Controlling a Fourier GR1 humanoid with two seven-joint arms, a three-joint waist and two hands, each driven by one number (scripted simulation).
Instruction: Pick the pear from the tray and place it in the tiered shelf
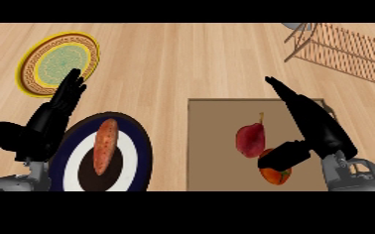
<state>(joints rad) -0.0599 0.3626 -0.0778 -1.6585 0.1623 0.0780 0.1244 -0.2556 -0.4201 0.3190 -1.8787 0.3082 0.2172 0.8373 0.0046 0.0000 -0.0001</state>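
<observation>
With the red pear (250,140) lying on the tray (212,148), the right robot hand (315,126) hovers open just beside it, so the reach seems underway; next it must close around it, then lift toward the shelf (337,47).

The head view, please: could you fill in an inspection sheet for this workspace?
Surface: light wooden counter.
Job's things: red pear lying on the brown tray; wire tiered shelf at far right.
Clutter: orange fruit on the tray; sweet potato on a dark-rimmed plate; yellow plate.
Hands: right hand open over the tray, beside the pear; left hand open, resting at left.
Cables: nothing seen.
Surroundings: nothing seen.
</observation>
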